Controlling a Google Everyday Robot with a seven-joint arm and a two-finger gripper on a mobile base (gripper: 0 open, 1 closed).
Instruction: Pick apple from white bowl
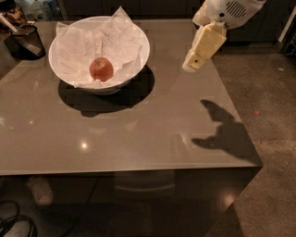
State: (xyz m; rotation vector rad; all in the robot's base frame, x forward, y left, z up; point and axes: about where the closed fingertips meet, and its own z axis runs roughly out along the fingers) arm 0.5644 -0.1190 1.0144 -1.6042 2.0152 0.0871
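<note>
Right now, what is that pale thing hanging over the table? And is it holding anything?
That is a robot's gripper, the grasping part at the end of its arm. It hangs above the right side of the table, and I see nothing in it. The one picture comes from a camera looking down on the table. A white bowl lined with crumpled paper stands there, with a small red apple inside. A dark mesh cup stands at the far left corner. The gripper is to the right of the bowl, not touching it.
</note>
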